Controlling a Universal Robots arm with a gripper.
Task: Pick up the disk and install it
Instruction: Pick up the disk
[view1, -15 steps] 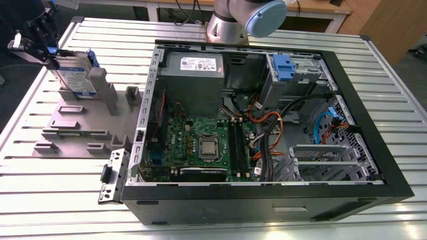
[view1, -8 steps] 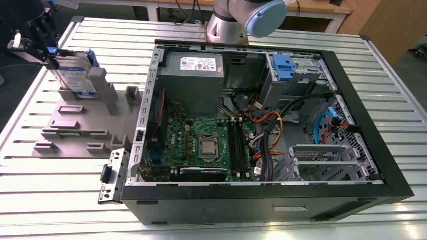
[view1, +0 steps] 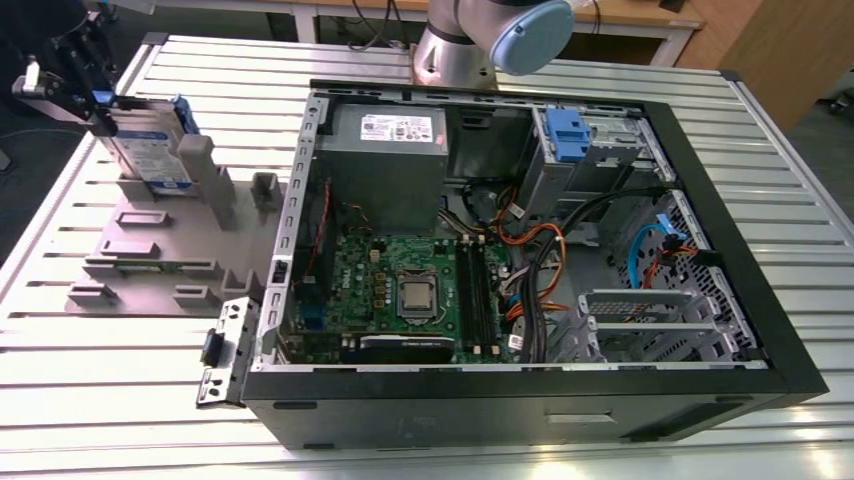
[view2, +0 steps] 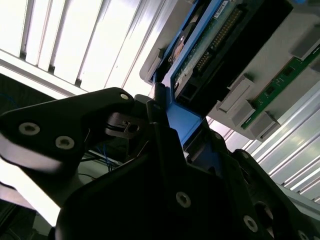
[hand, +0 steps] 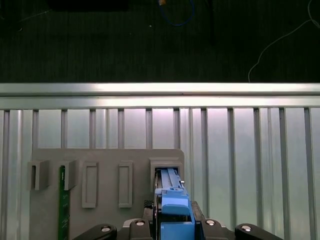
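Noted the gripper at the far end of the exterior view's left, above the grey fixture plate on the slatted table. Found its fingers pinched onto the blue carrier bracket at the edge of the disk. Recorded the disk upright on edge, labelled face turned to the near side, lower edge at a slot of the fixture plate; cannot tell whether seated or just raised. Saw the disk's green circuit side in the second wrist view. Logged the open computer case to the exterior view's right of the plate, well apart from the disk, with the power supply box at its far left and another blue-tabbed drive in a far bay. Also noted a small green board standing in another slot of the plate.
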